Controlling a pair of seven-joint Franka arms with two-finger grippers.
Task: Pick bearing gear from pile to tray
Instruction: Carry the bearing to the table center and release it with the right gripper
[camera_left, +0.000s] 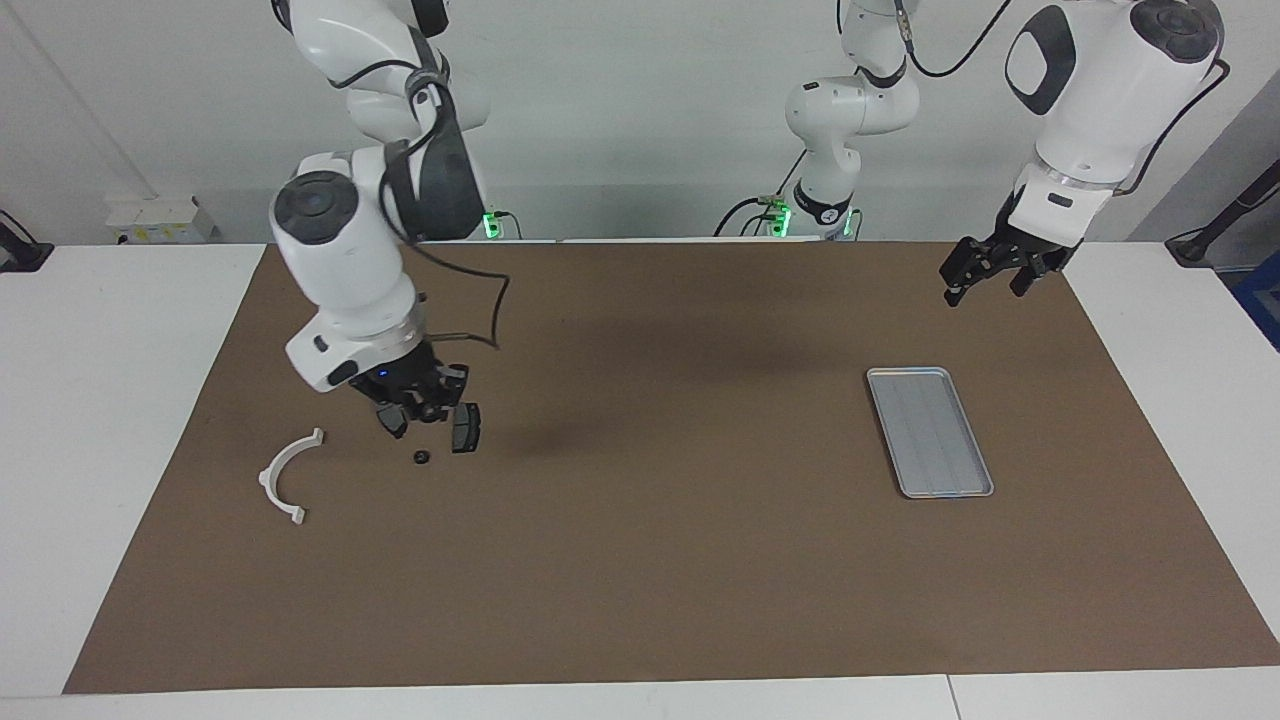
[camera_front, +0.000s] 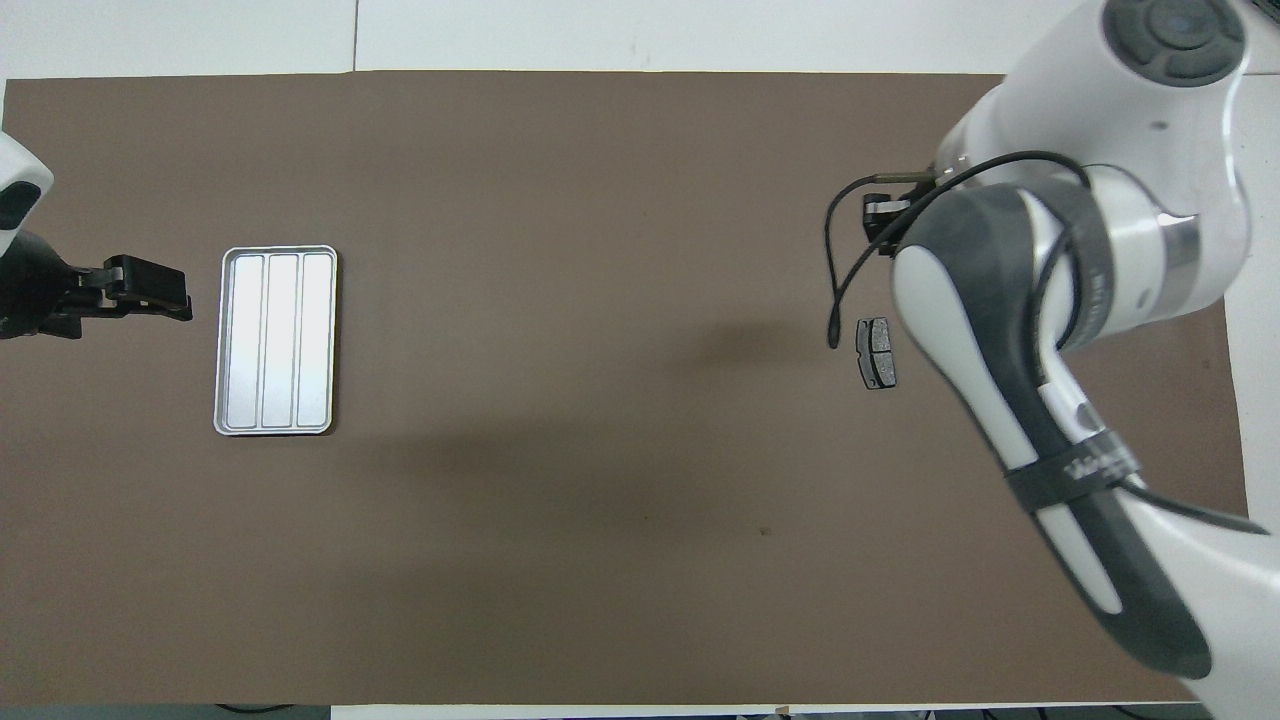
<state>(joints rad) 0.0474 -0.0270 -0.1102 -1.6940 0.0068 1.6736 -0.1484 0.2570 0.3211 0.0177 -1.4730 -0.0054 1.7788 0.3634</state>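
Plain white wall at the robots' end, white tabletop, and a big brown mat (camera_left: 640, 560) covering most of it, that's your workspace

Your pile sits toward the right arm's end of the mat. What you can actually make out of it: a white half-ring bracket (camera_left: 287, 478) lying flat with its open side facing the middle of the table, a dark grey brake pad (camera_left: 465, 428) (camera_front: 878, 353), and a small black round piece (camera_left: 421, 457) on the mat just beside that pad, a bit farther from the robots than it. The bracket lies apart from the other two, closest to the mat's edge at that end.

Your right gripper (camera_left: 420, 410) is up in the air over the pile, pretty much above the spot between the brake pad and the round piece, pointing down. From the facing view it overlaps the dark parts below it, so honestly you can't tell how wide its jaws are or whether it has anything in them. From overhead the right arm (camera_front: 1050, 250) blocks most of the pile and only the one brake pad peeks out.

The tray (camera_left: 930, 430) (camera_front: 277, 340), silver-grey with a ribbed floor, lies flat toward the left arm's end, well apart from the pile.

Your left gripper (camera_left: 985, 280) (camera_front: 150, 288) waits in the air over bare mat beside the tray, jaws spread wide with nothing between them
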